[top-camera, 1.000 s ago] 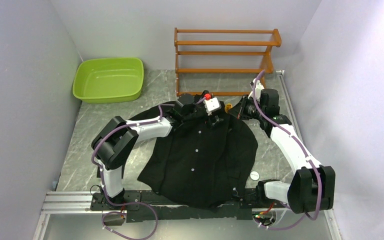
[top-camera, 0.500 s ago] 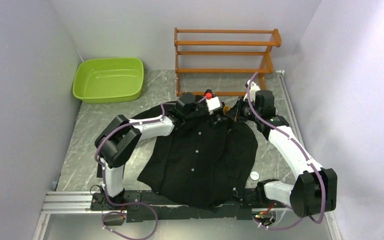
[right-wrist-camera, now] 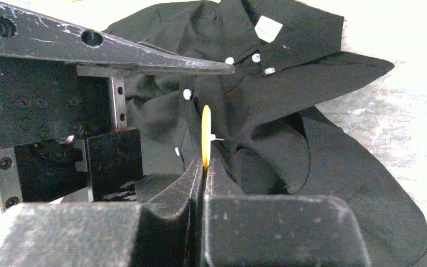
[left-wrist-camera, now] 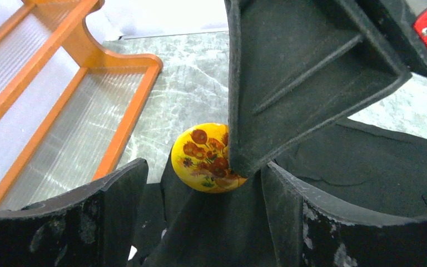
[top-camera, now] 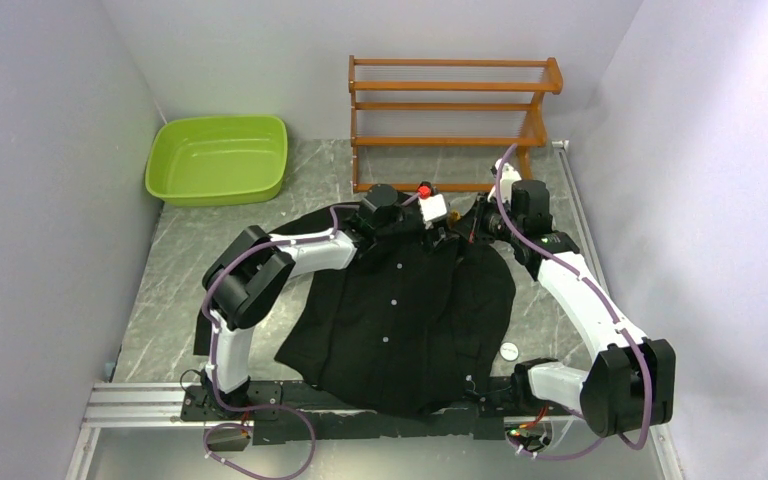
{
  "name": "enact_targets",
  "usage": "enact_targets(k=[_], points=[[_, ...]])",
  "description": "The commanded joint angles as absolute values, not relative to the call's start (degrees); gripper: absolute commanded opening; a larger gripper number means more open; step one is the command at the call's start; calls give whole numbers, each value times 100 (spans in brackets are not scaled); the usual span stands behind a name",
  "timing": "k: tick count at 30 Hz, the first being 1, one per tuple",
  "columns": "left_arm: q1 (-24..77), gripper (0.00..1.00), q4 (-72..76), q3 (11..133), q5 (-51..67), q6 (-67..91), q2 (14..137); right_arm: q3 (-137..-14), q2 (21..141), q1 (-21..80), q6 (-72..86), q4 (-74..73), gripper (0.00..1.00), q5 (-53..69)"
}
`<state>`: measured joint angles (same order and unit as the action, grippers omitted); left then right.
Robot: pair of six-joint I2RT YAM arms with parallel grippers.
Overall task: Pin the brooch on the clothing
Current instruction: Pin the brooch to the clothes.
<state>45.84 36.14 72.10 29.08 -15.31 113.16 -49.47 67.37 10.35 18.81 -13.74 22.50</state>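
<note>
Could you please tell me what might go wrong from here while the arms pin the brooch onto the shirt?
The right gripper pinches the brooch only by its lower edge, so pressing its pin into cloth could twist it or make it slip out.
The left gripper has open jaws flanking the brooch closely; closing might bump it or the right gripper.
The shirt is bunched here, so the pin may catch several layers.

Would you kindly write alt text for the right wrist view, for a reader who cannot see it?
The right hand pinches a thin yellow brooch edge-on between shut fingers, its small pin projecting rightward before the rumpled black shirt. White buttons and a neck label show; black metal hardware fills the left.
</note>
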Motion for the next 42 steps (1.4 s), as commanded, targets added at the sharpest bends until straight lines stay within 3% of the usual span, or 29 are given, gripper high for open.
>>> enact_targets(k=[1,3,10,13,15,19,20,23,27,32,42], points=[[4624,78,3990,7480,2994,-1516,11356,-5213,6587,1055,1781,-1186,0,2202],[4632,71,4035,7490,2987,-1489,11355,-5215,6583,1058,1789,-1203,0,2178],[4632,26,3886,7496,3148,-1535,11373,-5229,6599,1056,1810,-1200,0,2142],[4627,11,4097,7381,3125,-1419,11373,-5241,6626,1057,1838,-1209,0,2145],[4629,4,4228,7302,3116,-1353,11365,-5232,6638,1057,1859,-1203,1,2149],[4632,3,4409,7172,3055,-1289,11357,-5225,6694,1059,1888,-1205,6,2215],[4632,7,4423,7158,3035,-1277,11351,-5226,6697,1056,1894,-1206,5,2193],[4632,54,4433,7047,2906,-1282,11273,-5227,6697,1055,1864,-1282,0,2007],[4632,81,4457,6650,2684,-1407,11023,-5177,6680,1055,1817,-1310,0,1783],[4711,94,4477,6164,2303,-1636,10670,-5060,6789,1061,1939,-1213,0,1795],[5327,94,5305,5910,508,-2195,10709,-5021,6922,1099,2147,-1207,0,1833]])
